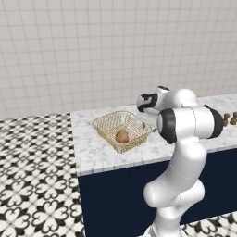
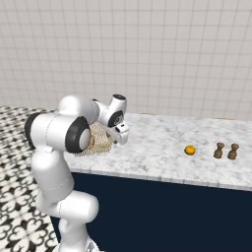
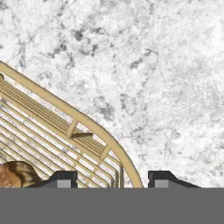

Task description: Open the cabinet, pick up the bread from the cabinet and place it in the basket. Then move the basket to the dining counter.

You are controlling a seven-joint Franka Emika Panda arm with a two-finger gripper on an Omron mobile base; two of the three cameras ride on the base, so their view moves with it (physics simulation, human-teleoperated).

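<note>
— Looking at the bench (image 1: 97,155) now: where is the basket (image 1: 121,130)?

— It sits on the marble top near the left end, flat on its base, with bare tiled wall behind. My arm reaches over the bench beside it, on its right as the left base view shows it.

— And the bread (image 1: 122,136)?

— Inside the basket, lying on the mesh floor toward the near side. In the hand view I see a brown edge of it low at the left, behind the wire wall.

— What is your gripper (image 3: 112,179) doing?

— It hangs just above the basket's rim, fingers (image 3: 61,178) apart, one tip on the inside of the curved rim and one outside over bare marble. The gap is moderate, and the rim passes between the tips; I cannot tell whether either pad touches the wire. Nothing is clamped.

— Anything else on the bench?

— Farther to the right, well apart from the basket, lies a small orange fruit (image 2: 189,149), and beyond it stand two little brown shakers (image 2: 226,150) side by side.
</note>
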